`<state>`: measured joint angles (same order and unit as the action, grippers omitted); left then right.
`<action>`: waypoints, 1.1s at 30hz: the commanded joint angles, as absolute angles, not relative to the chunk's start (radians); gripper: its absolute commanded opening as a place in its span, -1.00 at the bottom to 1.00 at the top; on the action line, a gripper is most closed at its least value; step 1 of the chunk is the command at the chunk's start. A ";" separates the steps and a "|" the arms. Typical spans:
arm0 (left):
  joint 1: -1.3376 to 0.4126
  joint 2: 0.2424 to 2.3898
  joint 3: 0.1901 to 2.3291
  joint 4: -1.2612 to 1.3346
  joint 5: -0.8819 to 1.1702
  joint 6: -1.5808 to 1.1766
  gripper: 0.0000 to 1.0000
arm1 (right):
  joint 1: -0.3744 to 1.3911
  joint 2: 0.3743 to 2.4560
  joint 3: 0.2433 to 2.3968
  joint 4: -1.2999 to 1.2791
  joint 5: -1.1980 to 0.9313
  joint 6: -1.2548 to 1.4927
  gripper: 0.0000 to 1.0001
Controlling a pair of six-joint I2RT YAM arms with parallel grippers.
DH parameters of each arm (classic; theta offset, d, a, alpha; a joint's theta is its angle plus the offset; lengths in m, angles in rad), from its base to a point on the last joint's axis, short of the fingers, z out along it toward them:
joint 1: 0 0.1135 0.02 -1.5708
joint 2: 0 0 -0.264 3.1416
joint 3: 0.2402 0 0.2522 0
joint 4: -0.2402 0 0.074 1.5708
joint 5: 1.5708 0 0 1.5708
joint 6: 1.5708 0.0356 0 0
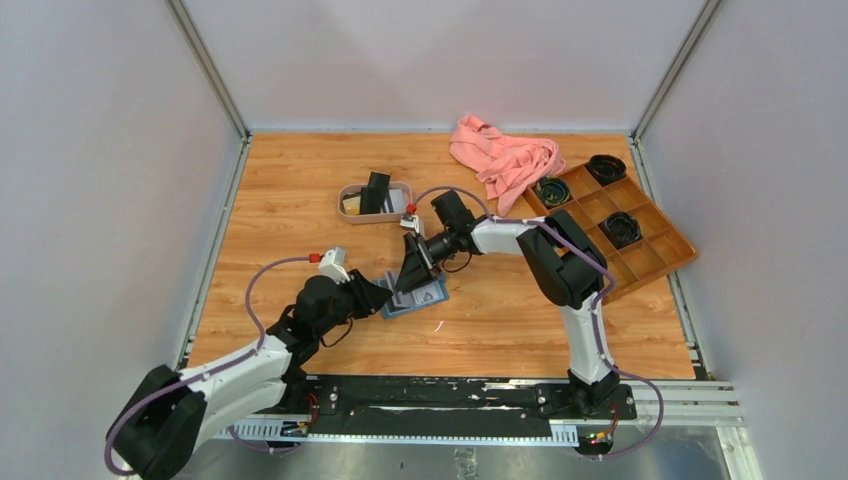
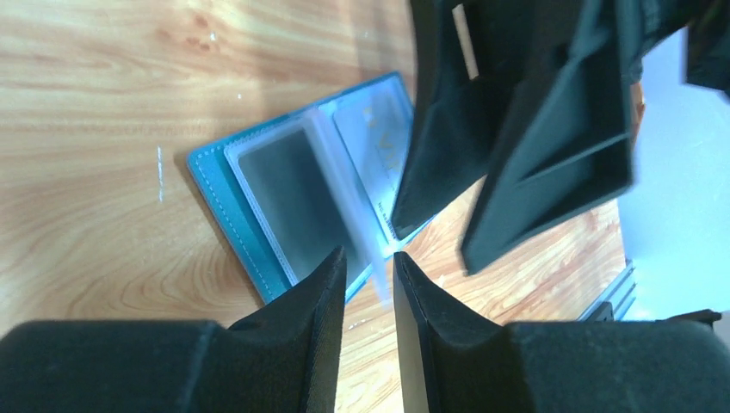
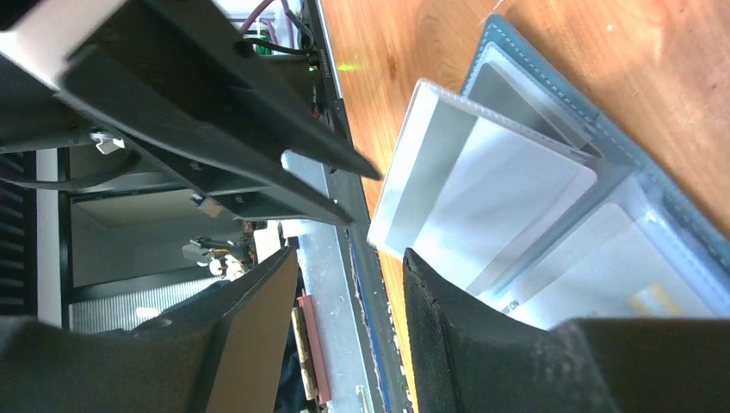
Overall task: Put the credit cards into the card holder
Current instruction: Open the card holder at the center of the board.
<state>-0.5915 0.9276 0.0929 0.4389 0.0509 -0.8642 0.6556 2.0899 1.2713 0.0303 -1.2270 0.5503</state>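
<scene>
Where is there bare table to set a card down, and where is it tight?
Bare wood: far left, between tray and wall; near right, between card holder and right arm. Crowded: left gripper and right gripper together over the holder.

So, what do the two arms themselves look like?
Both the left arm and right arm have white links with black joints, and a lilac cable loops along each. The left claw and right claw have black wedge-shaped fingers, with a red tab by each wrist.

Looks like a robot lab cell: plain grey walls [image 1: 100, 180], metal frame [image 1: 207, 65], two arms [image 1: 585, 310] bolted to a rail [image 1: 450, 408].
</scene>
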 commanded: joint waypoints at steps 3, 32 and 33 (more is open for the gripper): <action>-0.544 0.693 0.111 0.136 0.002 -0.811 -0.45 | 0.674 2.182 1.316 0.005 -1.232 0.566 0.01; -0.540 1.158 0.253 0.535 0.259 -0.870 -0.34 | 0.629 1.938 1.276 -0.530 -0.852 -0.102 0.10; -0.541 1.193 0.263 0.547 0.266 -0.869 -0.36 | 0.620 1.941 1.275 -0.527 -0.853 -0.096 0.10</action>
<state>-0.5453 1.0885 0.2211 0.4267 0.2119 -0.8581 0.6525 1.9202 1.2800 -0.5098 -0.8783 -0.1226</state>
